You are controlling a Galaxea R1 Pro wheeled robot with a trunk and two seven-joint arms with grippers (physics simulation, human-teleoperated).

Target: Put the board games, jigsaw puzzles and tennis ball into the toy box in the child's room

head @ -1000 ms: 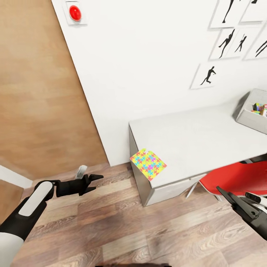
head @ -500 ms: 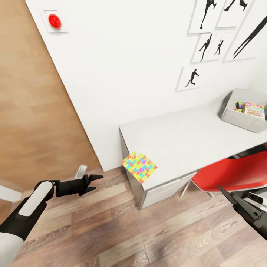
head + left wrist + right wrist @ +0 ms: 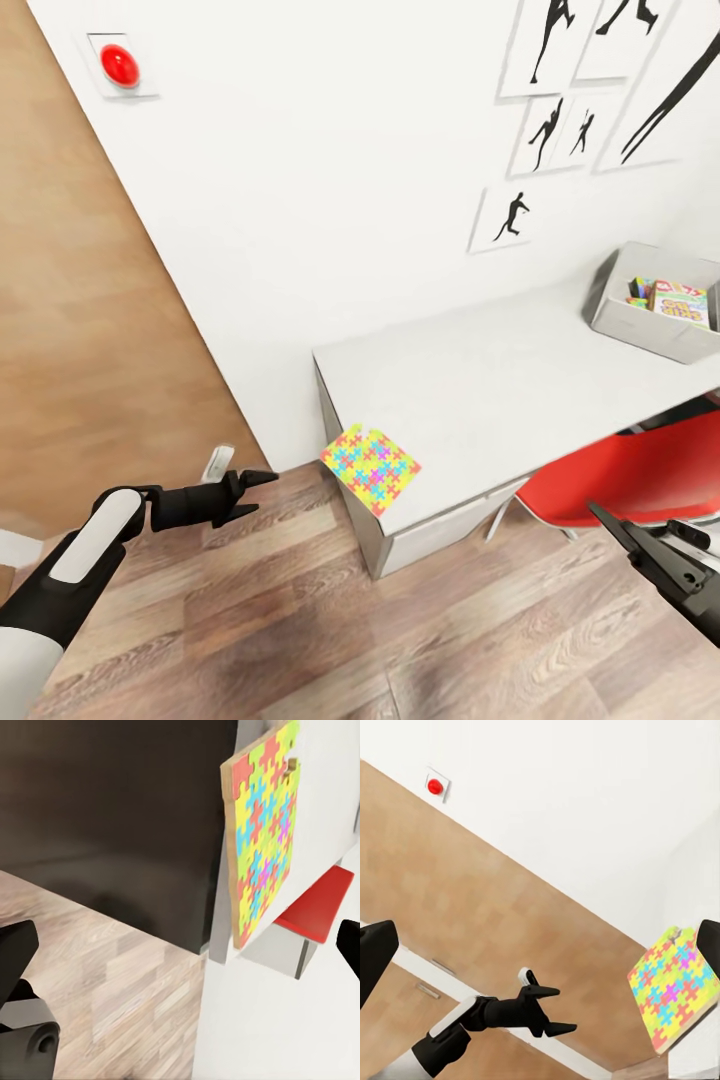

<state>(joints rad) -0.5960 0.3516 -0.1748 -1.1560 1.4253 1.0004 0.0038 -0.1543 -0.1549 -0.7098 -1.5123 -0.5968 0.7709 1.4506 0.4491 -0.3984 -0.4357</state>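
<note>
One jigsaw puzzle (image 3: 370, 468) lies on the near left corner of the table (image 3: 500, 390) and overhangs its edge. It also appears in the left wrist view as the jigsaw puzzle (image 3: 262, 832) and in the right wrist view as the jigsaw puzzle (image 3: 675, 986). The grey toy box (image 3: 620, 318) stands at the table's far right with colourful printed boxes (image 3: 682, 302) inside. My left gripper (image 3: 262, 494) hovers open and empty over the floor, left of the table. My right gripper (image 3: 628, 515) is open and empty, low beside the chair.
A red chair (image 3: 620, 475) is tucked under the table on the right. A wood-panelled door (image 3: 90, 330) fills the left, with a red button (image 3: 120, 65) on the white wall. Black silhouette pictures (image 3: 510, 218) hang above the table. Wood-plank floor (image 3: 300, 620) lies in front.
The whole view has shifted, so the camera moved: more of the toy box and the wall pictures now show. Both arms keep the same pose, grippers still open.
</note>
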